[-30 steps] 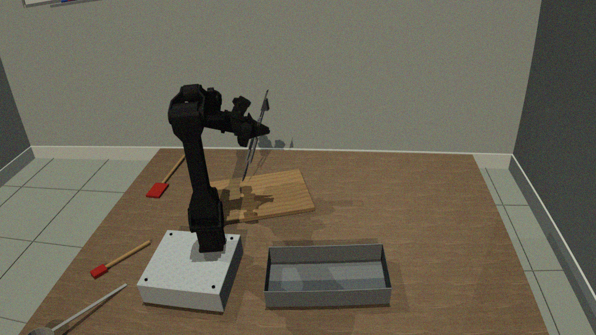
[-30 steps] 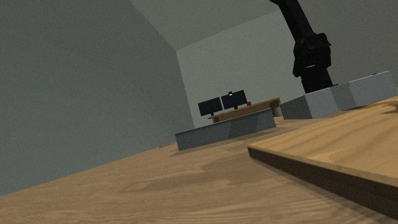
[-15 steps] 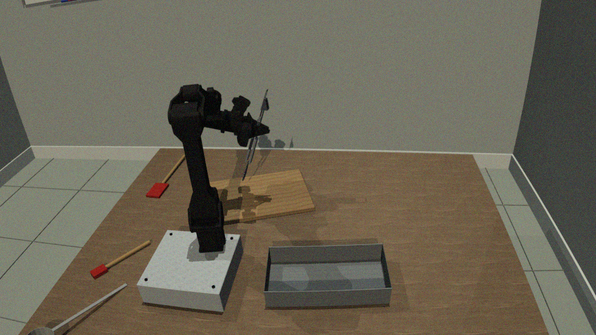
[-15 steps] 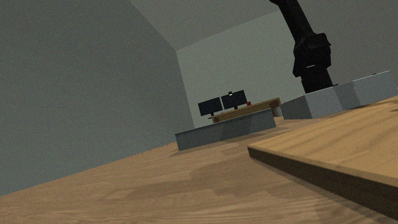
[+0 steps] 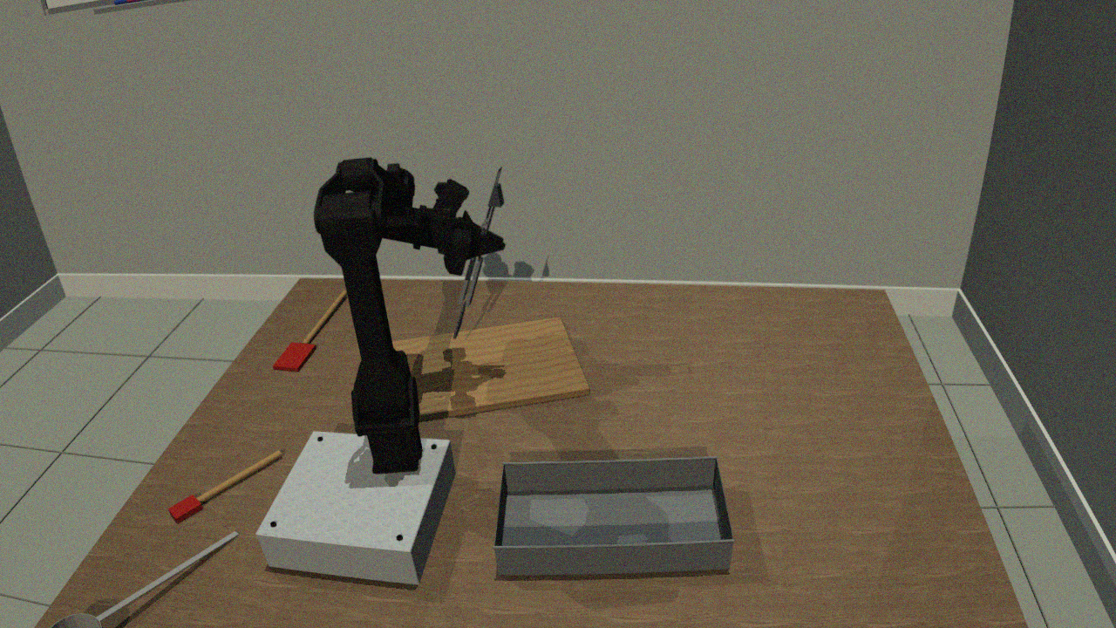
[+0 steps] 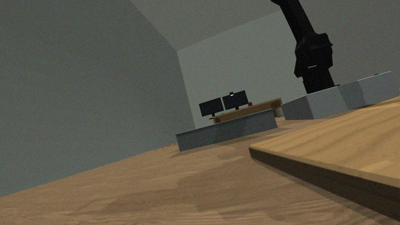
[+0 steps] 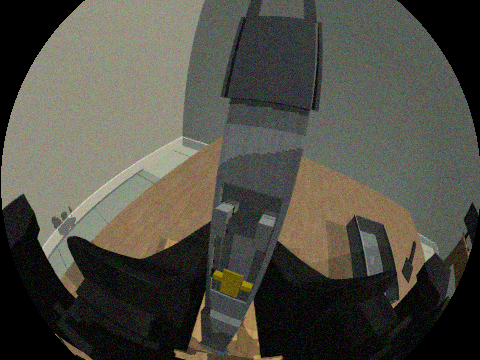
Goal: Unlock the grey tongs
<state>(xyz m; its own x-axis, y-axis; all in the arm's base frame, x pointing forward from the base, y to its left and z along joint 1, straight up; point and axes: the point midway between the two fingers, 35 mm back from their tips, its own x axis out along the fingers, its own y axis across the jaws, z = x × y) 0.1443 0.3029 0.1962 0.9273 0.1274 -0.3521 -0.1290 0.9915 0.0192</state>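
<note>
Tongs held steeply above the board, long axis between 12 and 1 o'clock

The pincer (image 5: 499,243) (image 7: 235,228) is clamped on the grey tongs (image 5: 495,196) (image 7: 262,125), its two fingers pressing from either side. The tongs are well off the surface (image 5: 780,390) (image 6: 139,182) (image 7: 325,185), crossing the pincer rather than extending its line. In the top view their upper end points between 12 and 1 o'clock, their lower end between 6 and 7. The wrist view has the wide dark block towards 12 and the narrow end towards 6; the yellow piece (image 7: 231,283), probably the sliding lock, sits towards 6 as well.

I take the narrow lower end for the tips, though the views do not make that certain. If so, the axis suits unlocking, and the step in hand is probably the squeeze or its result. Whether the lock has let go cannot be told.

In the top view the wooden board (image 5: 538,358) (image 6: 349,139) (image 7: 250,325) lies at about 6 o'clock from the pincer, the roasting tin (image 5: 612,556) (image 6: 226,134) (image 7: 355,245) at about 5. The only arm (image 5: 370,312) (image 6: 313,53) already carries the tongs. Once unlocked, they should be swung flat and lowered before release; letting go while steep could topple them off the board.
</note>
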